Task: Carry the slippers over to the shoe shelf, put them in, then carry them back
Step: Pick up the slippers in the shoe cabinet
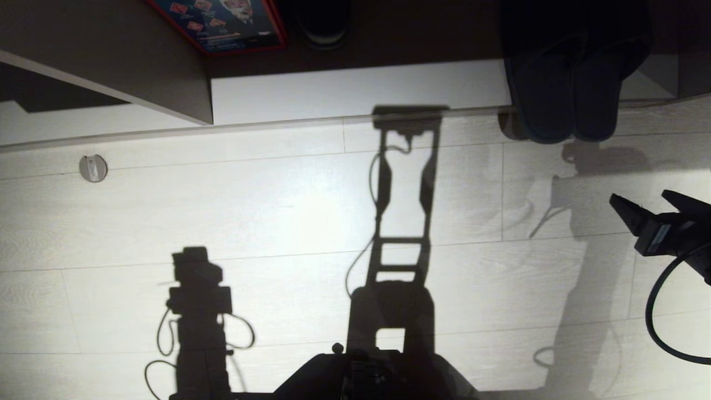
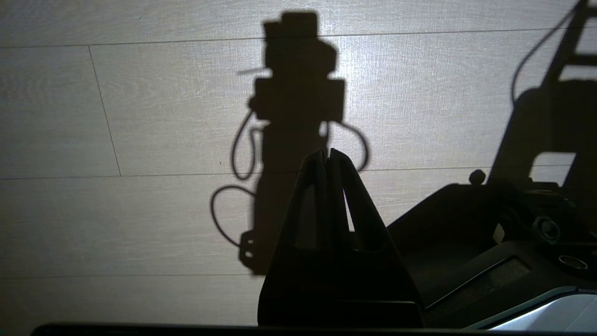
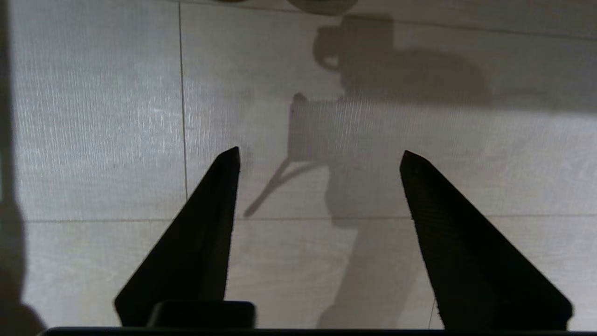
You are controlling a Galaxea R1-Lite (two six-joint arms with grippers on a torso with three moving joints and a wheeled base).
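The pair of dark slippers (image 1: 566, 94) lies side by side at the right end of the shoe shelf (image 1: 355, 91). Their near ends stick out over the pale board's front edge. My right gripper (image 1: 640, 195) hangs over the floor in front of the slippers and to their right, clear of them. In the right wrist view the right gripper (image 3: 319, 153) is open, and only floor shows between its fingers. My left gripper (image 2: 326, 151) is shut and empty, parked above the floor beside the robot's base.
A slanted pale divider (image 1: 111, 72) stands at the shelf's left. A red-edged box (image 1: 222, 22) and a dark shoe (image 1: 322, 25) sit deeper inside. A small round stop (image 1: 93, 168) is fixed to the wooden floor. My base (image 1: 366, 372) fills the bottom centre.
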